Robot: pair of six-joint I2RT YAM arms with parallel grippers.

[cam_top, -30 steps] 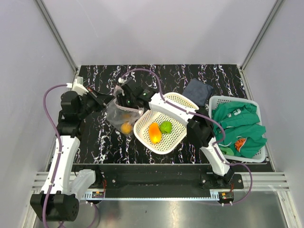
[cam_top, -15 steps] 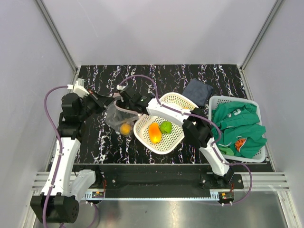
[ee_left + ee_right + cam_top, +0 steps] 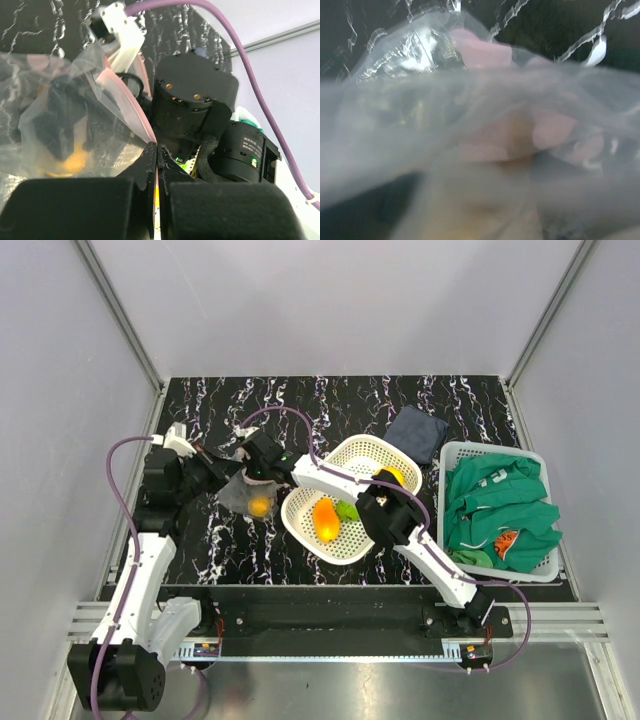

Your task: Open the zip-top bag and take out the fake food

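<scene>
Top external view, starting at the left: the left gripper (image 3: 222,483) sits near 9 o'clock on the bench (image 3: 330,400), well inside the left edge. Its jaws are pressed fully together on the pink zip strip of the zip-top bag (image 3: 238,496), and the left wrist view shows that strip pinched at the jaw tips. The bag is bunched up between the two grippers, with one orange piece of fake food (image 3: 260,506) in its low end.

The right gripper (image 3: 262,458) is at the bag's 1 o'clock edge. Blurred plastic fills the right wrist view, so how wide its jaws stand cannot be told.

Bare bench runs from 10 to 12 o'clock behind the bag, with a narrower strip at 6 o'clock toward the near edge. The bag's 3 o'clock side lies just beside the white oval basket (image 3: 355,545). That basket holds an orange-yellow piece (image 3: 325,520), a green piece (image 3: 346,510) partly under the right arm, and a yellow piece (image 3: 393,476).

A dark blue cloth (image 3: 417,432) lies at 1 o'clock. A rectangular basket (image 3: 455,452) of green clothing (image 3: 500,505) sits at 3 o'clock by the right edge.
</scene>
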